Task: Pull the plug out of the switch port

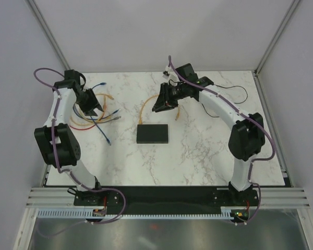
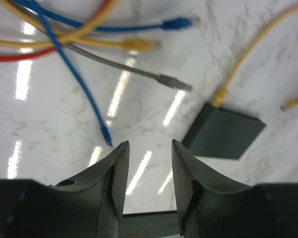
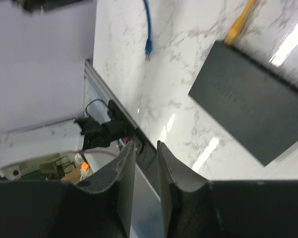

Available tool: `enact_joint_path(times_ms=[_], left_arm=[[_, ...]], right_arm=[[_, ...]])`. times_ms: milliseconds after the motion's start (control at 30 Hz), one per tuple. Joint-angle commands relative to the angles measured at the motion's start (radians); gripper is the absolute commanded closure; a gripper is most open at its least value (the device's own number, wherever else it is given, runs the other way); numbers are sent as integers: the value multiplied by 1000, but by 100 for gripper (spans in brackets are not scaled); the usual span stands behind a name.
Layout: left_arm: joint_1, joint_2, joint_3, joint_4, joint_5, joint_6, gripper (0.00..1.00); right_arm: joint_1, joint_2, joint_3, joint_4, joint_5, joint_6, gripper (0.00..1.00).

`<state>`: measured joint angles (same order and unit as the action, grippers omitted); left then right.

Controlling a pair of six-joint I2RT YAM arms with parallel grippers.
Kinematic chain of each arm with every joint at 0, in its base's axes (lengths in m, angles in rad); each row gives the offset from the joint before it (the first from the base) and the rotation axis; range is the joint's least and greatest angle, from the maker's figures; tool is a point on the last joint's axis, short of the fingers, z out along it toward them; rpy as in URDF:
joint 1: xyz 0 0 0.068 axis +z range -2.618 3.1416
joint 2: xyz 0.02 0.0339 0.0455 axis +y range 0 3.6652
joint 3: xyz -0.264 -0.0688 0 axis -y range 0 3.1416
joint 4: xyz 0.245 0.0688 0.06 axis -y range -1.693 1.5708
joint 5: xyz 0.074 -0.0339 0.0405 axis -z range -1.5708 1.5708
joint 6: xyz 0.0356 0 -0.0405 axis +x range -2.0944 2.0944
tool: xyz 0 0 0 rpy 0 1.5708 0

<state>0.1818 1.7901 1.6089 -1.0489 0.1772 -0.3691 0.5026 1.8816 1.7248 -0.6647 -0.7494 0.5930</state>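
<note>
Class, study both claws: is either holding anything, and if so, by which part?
Nothing is held. The left claw and the right claw both show an empty gap between their fingers. The yellow plug sits at the switch, ungripped.

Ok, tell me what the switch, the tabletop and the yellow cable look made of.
The switch: likely matte black plastic or painted metal; flat, dull, faint sheen.
The tabletop: marble-look, white with grey veins, glossy from light streaks; stone or laminate unclear.
The yellow cable: flexible plastic jacket, curving smoothly.

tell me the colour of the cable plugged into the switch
Yellow. The cable shows best in the left wrist view.
</note>
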Motion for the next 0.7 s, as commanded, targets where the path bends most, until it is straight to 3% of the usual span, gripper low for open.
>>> enact_joint_path(times_ms=[0, 100, 200, 267, 433, 667], left_arm=[[-132, -133, -177, 119, 275, -65, 54], [-276, -193, -308, 239, 317, -154, 56], [-350, -189, -400, 344, 389, -229, 56], [-363, -164, -467, 410, 439, -284, 57], [-383, -127, -536, 449, 400, -295, 59], [-396, -75, -570, 495, 418, -320, 59]], right_arm=[[13, 134, 145, 11, 82, -51, 69], [20, 266, 246, 11, 88, -58, 68], [30, 382, 339, 17, 82, -62, 68], [33, 459, 367, 39, 56, -58, 66], [50, 583, 427, 50, 2, -68, 61], [74, 637, 401, 68, -41, -107, 58]])
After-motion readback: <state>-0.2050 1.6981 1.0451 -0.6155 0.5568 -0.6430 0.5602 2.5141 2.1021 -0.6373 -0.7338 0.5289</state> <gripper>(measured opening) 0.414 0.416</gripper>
